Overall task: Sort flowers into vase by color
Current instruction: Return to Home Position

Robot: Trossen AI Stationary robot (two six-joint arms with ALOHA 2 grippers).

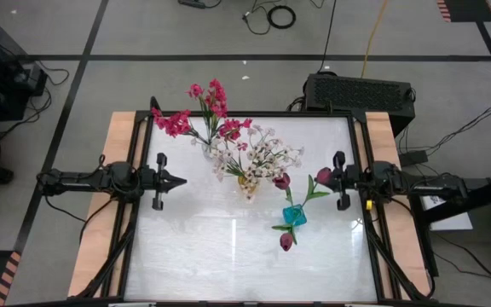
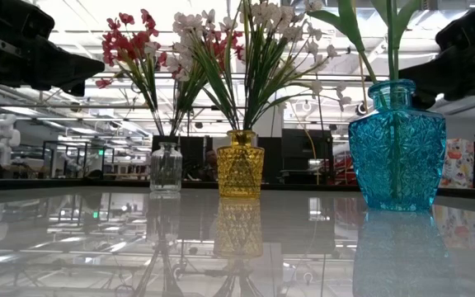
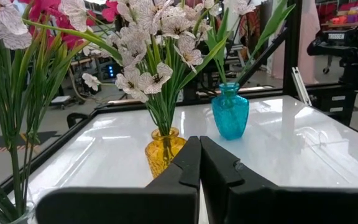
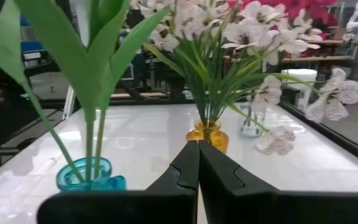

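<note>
High view showed sorting seemingly done: pinks (image 1: 207, 107) in clear vase (image 2: 166, 167) at 11 o'clock, whites (image 1: 262, 158) in yellow vase (image 1: 249, 186) near centre, tulips (image 1: 281, 181) in blue vase (image 1: 294, 215) toward 3, left gripper (image 3: 199, 140) at 9 and right gripper (image 4: 198, 144) at 3 both closed, empty.

The left arm (image 1: 92, 181) lies stretched out low and level, reaching in from its own side with the wrist straight. The left gripper (image 3: 199, 142) points inward, fingers pressed together. Opposite, the right arm (image 1: 416, 182) mirrors that pose. The right gripper (image 4: 198, 144) faces its partner, fingers closed too, the two tips well apart.
</note>
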